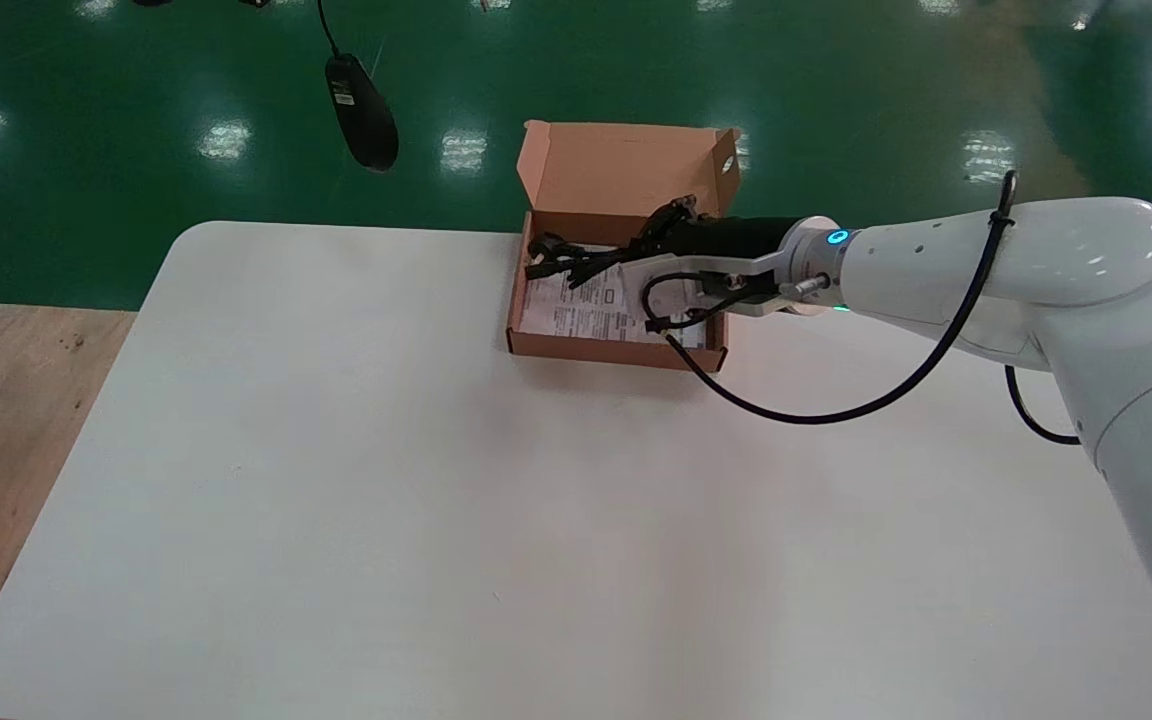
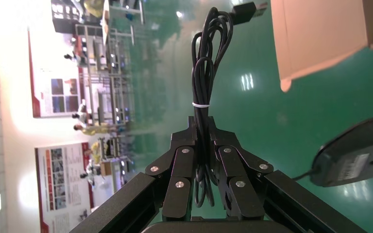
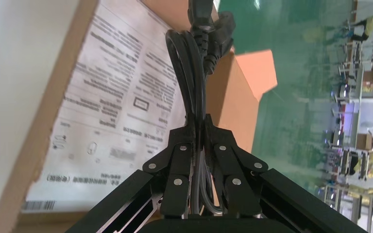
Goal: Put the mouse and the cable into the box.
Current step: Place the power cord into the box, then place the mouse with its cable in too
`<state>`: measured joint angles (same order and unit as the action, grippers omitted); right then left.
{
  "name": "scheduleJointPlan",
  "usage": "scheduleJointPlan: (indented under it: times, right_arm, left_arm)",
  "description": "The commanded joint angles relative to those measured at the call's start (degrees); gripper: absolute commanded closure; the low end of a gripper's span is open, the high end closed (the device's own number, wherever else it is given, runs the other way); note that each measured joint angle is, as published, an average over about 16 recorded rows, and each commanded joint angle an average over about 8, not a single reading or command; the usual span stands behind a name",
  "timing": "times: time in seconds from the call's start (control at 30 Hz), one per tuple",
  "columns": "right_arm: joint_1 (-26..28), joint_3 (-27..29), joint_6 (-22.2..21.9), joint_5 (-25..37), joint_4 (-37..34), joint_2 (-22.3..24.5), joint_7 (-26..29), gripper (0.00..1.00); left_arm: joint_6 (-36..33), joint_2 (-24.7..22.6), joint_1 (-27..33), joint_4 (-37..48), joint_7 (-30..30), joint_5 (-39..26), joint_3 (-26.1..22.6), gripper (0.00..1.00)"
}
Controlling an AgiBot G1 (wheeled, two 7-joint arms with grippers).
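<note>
Our right gripper is clamped on a coiled black cable, which it holds over the open cardboard box at the far side of the white table. A printed sheet lines the box floor. Our left gripper pinches 1 bundled cord, bound with a white tie. The black mouse hangs in the air beyond the table's far edge, outside the box.
</note>
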<state>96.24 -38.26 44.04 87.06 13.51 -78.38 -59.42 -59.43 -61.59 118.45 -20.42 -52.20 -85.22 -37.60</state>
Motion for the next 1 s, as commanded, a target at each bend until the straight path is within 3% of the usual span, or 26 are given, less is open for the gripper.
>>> scheduleJointPlan:
  times: [0.03,0.17,0.23,0.43,0.5,1.0]
  right_arm:
    - [-0.63,-0.92,0.03,-0.42,0.97,-0.05,0.08,1.00]
    - [-1.41,-3.11,-0.70,-1.37,2.25,-0.04,0.56,0.96]
    - [-1.62,-4.15,-1.19,-1.89,2.69,-0.02,0.88,0.86]
    - [-1.68,-6.98,-2.37,-3.66,3.40,0.04,1.86,0.16]
    - [-1.64,-7.84,-2.66,-4.29,3.53,0.06,2.10,0.00]
    - [-0.43,-12.50,-4.70,-9.41,2.75,0.38,3.25,0.00]
  left_arm:
    - [0.01,-0.43,0.76,2.34,-1.08,-0.27,-0.13,1.00]
    - [-0.42,-0.82,2.16,5.04,-1.88,-1.25,-0.75,1.00]
    - [-0.84,-0.91,2.82,6.04,-2.01,-1.78,-1.10,1.00]
    - [-2.60,-1.00,4.44,7.87,-1.54,-3.28,-2.18,1.00]
    - [-3.07,-1.13,4.77,8.09,-1.30,-3.63,-2.45,1.00]
    - [-5.15,-3.59,3.19,8.97,0.13,-3.19,-2.61,1.00]
